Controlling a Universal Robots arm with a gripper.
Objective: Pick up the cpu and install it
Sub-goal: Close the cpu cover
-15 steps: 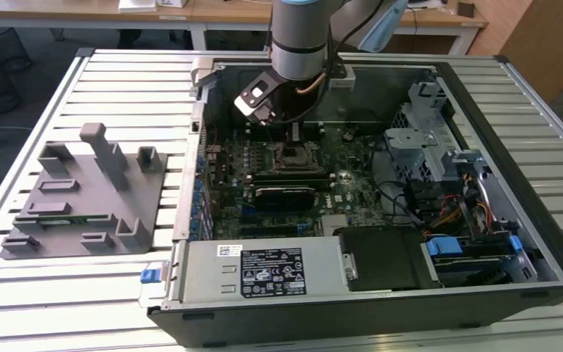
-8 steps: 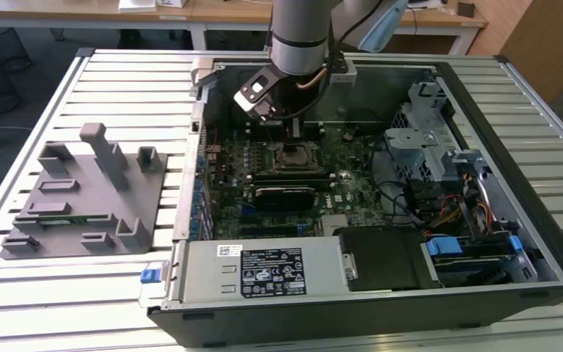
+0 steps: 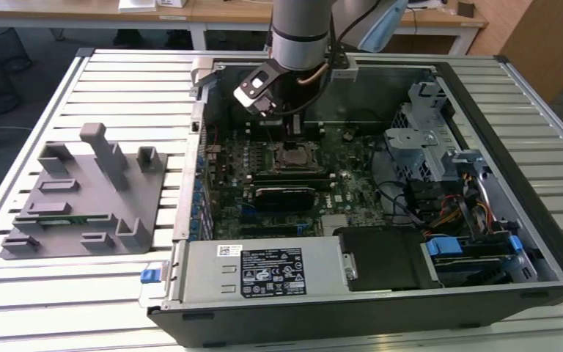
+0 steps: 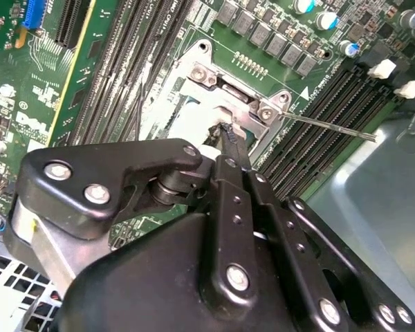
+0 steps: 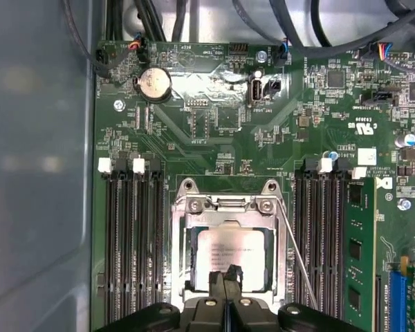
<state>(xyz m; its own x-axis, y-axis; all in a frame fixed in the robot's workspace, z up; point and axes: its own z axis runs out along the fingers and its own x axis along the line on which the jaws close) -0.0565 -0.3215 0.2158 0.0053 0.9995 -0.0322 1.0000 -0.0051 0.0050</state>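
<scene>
Silver-grey cpu (image 5: 232, 254) lies in the socket (image 5: 182, 238) (lever (image 5: 294, 249) looks unlatched); end effector (image 5: 225, 278) clenched on nothing just above it, so a skewed press could unseat it.

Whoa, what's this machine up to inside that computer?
A robot arm is reaching into an open computer case. Its gripper hangs right over the motherboard's processor socket, fingers shut together, with the tips at the edge of the cpu. The cpu lies flat inside the socket's metal frame. The thin metal lever sticks out to one side of the socket.
</scene>
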